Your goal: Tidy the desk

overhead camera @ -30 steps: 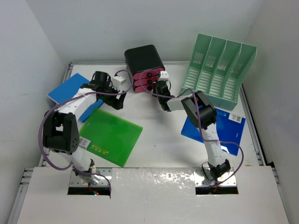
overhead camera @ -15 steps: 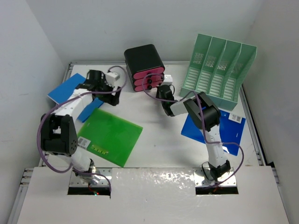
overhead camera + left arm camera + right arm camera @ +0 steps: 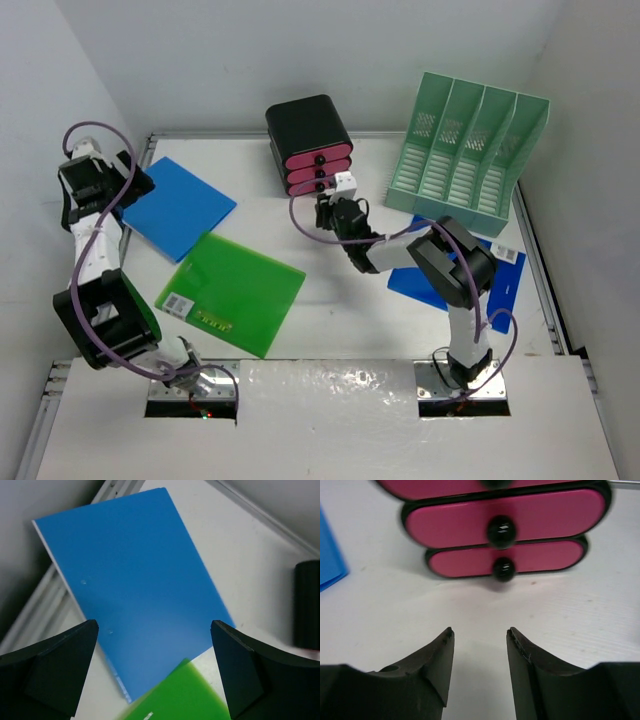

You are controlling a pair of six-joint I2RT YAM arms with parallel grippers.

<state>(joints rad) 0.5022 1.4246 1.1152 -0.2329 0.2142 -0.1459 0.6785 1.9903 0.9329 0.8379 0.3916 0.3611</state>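
The desk (image 3: 345, 300) is a white tabletop with metal rails. My left gripper (image 3: 126, 178) hangs above its left edge, open wide and empty; in the left wrist view (image 3: 154, 625) it is over a blue folder (image 3: 130, 590) that overlaps a green folder (image 3: 175, 695). My right gripper (image 3: 328, 207) is open and empty, low over the desk, just in front of a black drawer unit (image 3: 308, 130). In the right wrist view (image 3: 480, 632) it faces the unit's pink drawers (image 3: 505, 520).
The blue folder (image 3: 178, 207) and the green folder (image 3: 232, 290) lie at the left. A green file organizer (image 3: 470, 150) stands at the back right. A second blue folder (image 3: 500, 285) lies under the right arm. Walls close in on the left and right.
My left arm swung from beside the drawer unit out to the desk's left edge, uncovering the blue folder. My right gripper shifted slightly left and nearer, still facing the drawers.
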